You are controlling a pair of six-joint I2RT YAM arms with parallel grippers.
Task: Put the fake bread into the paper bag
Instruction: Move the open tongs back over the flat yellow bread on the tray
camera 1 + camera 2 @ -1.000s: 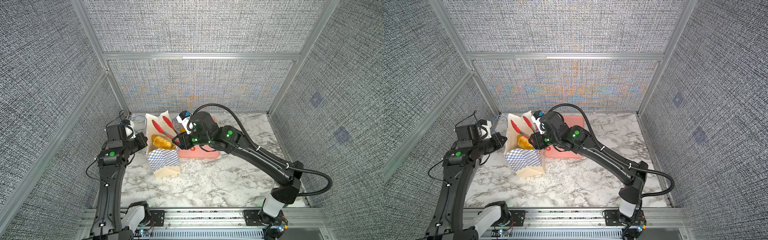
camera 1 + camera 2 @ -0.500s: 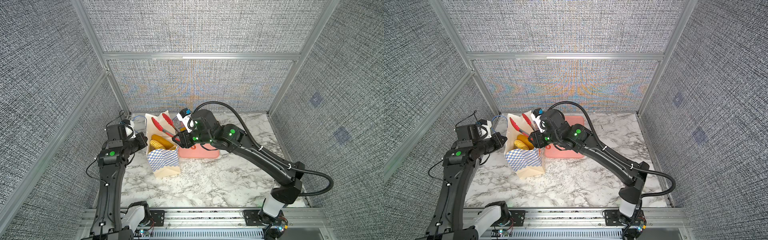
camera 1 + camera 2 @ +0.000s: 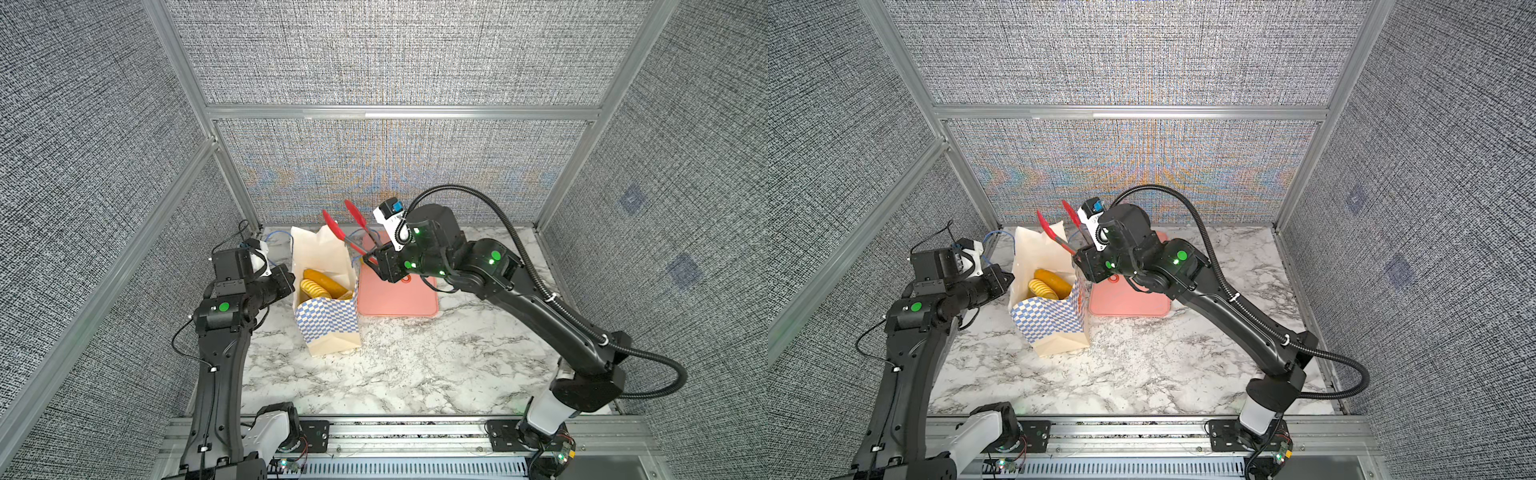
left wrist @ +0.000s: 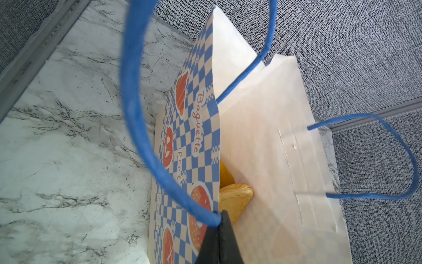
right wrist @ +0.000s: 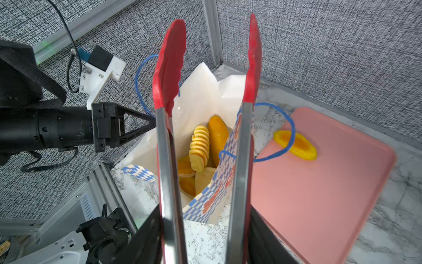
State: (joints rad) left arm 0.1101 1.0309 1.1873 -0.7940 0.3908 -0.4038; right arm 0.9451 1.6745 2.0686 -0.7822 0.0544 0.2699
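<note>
The paper bag [image 3: 328, 328] [image 3: 1054, 326] stands open on the marble. Several pieces of fake bread [image 3: 320, 284] [image 3: 1046, 284] [image 5: 201, 146] lie inside it, among them a ridged yellow roll and a smooth orange loaf. One more orange piece [image 5: 296, 145] lies on the pink tray. My left gripper [image 4: 220, 214] [image 3: 291, 276] is shut on the bag's rim [image 4: 214, 160], where a blue cord handle [image 4: 137, 91] is fixed. My right gripper [image 5: 205, 212] [image 3: 376, 259] holds the red tongs [image 5: 170, 68] [image 3: 345, 226]. Their empty tips stand apart above the bag's mouth.
The flat pink tray [image 3: 399, 299] [image 3: 1129, 299] [image 5: 319, 194] lies right beside the bag, partly under my right arm. Grey fabric walls with aluminium posts [image 3: 232, 174] close in the back and sides. The bag stands near the back left corner.
The ridged roll now lies in the bag on top of the other bread. My right gripper has lifted the tongs up and away from the bag's mouth. The left arm has held still.
</note>
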